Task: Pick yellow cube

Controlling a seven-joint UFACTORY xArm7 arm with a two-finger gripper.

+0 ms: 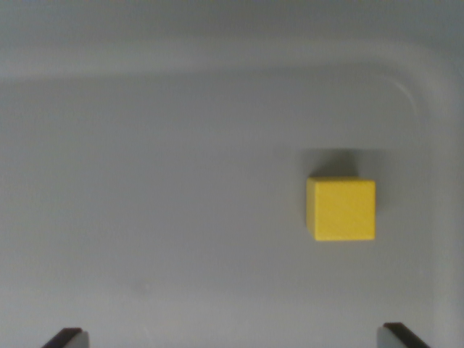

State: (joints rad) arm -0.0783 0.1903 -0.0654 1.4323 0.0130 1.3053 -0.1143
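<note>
A yellow cube (pixel 341 209) rests on the pale grey floor of a bin, in the right half of the wrist view. It stands alone with nothing touching it. Two dark fingertips (pixel 67 338) poke in at the bottom corners, one at the wrist view's left and one at its right. They stand far apart, so my gripper (pixel 232 339) is open and holds nothing. The cube lies above the line between the fingertips and closer to the right one.
The grey bin's raised wall (pixel 217 61) runs along the top and curves down at the top right corner (pixel 428 87). The cube sits fairly near that right wall.
</note>
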